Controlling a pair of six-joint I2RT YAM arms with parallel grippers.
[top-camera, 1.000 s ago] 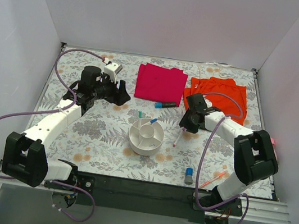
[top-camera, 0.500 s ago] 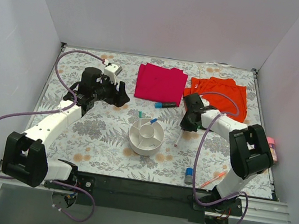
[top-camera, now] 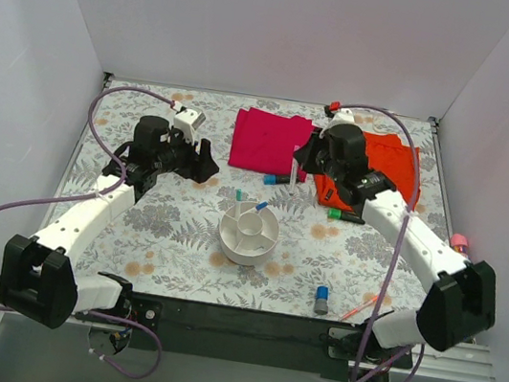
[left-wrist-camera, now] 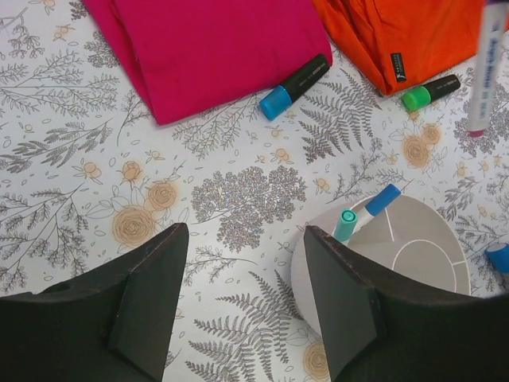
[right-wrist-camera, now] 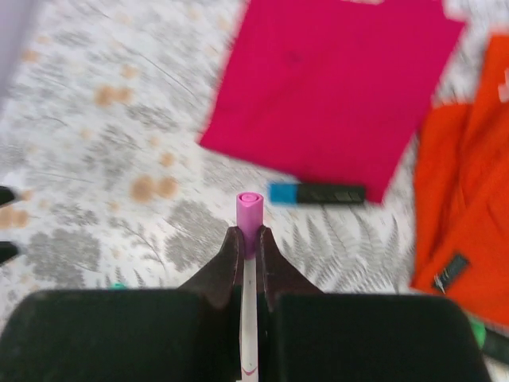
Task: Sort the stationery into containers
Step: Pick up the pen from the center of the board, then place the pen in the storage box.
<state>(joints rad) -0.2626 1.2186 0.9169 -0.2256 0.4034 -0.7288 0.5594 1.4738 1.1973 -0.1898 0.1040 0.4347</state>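
**Pink-capped pen aloft beyond the organizer**

At far left, the left claw [top-camera: 205, 160] released, jaws spread wide with nothing between them, poised above the floral surface [top-camera: 167, 255]. At centre, the round white organizer [top-camera: 231, 246], with a teal-capped marker [left-wrist-camera: 345, 224] and a blue-capped marker [left-wrist-camera: 382, 199] standing in its far side. Beyond it, a magenta cloth [top-camera: 267, 140], with a black marker [top-camera: 282, 179], blue cap, just beside its near edge. Just right, the right claw [right-wrist-camera: 248, 239] clenched on a white pen [right-wrist-camera: 249, 208] with a pink cap, up off the surface. Farther right, an orange cloth [top-camera: 389, 164], with a green-capped marker [top-camera: 343, 216] at its near edge. At near right, a grey-blue cylinder [top-camera: 322, 299] and a thin orange pen [top-camera: 362, 310], well apart from the organizer. At the right edge, a pink tube [top-camera: 460, 243].
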